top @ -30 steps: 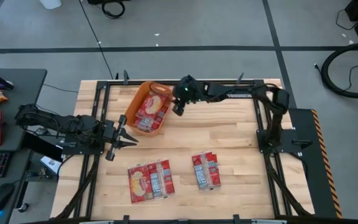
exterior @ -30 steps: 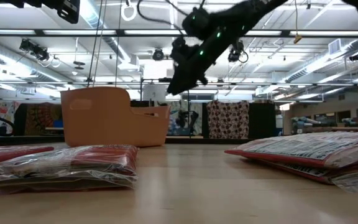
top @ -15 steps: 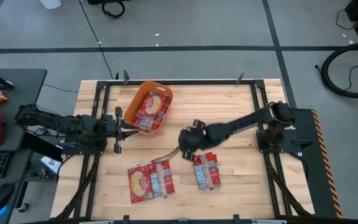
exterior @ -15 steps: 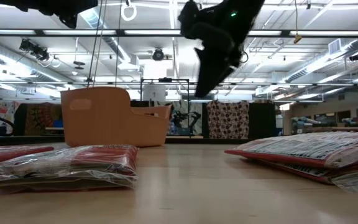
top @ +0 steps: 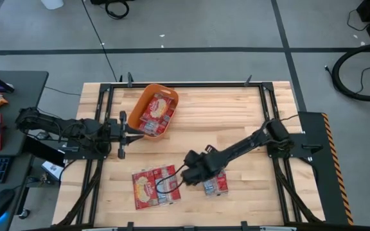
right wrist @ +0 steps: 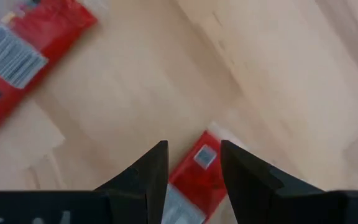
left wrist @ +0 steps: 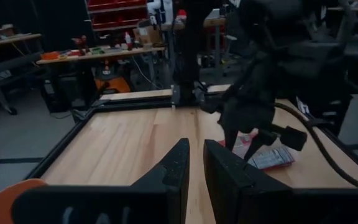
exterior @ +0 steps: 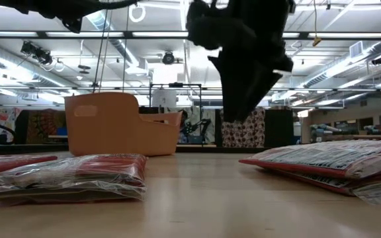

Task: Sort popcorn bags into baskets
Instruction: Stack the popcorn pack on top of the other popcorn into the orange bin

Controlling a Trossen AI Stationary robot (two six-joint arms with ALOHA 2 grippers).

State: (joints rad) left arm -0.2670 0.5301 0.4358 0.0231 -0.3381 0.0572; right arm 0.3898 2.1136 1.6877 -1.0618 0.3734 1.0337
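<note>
Counts, top-down view:
- 1 orange basket (top: 153, 111), upper left of the desk (top: 236, 122).
- Popcorn bags in 3 groups: a stack inside the basket (top: 155, 110), a pile at lower left (top: 148, 186), a pile at lower centre (top: 216, 185).
- Bags overlap, so exact number per pile can't be read; each pile holds several.
- 2 arms, 1 tool each: left tool (top: 133, 133), right tool (top: 186, 173).

High view sits overhead, straight down on the whole table (top: 236, 122) and both arms. Low view is at tabletop level, looking across into the room. Each wrist cam peers past its own fingers, up close. High and low both catch the orange tub (top: 154, 110).
</note>
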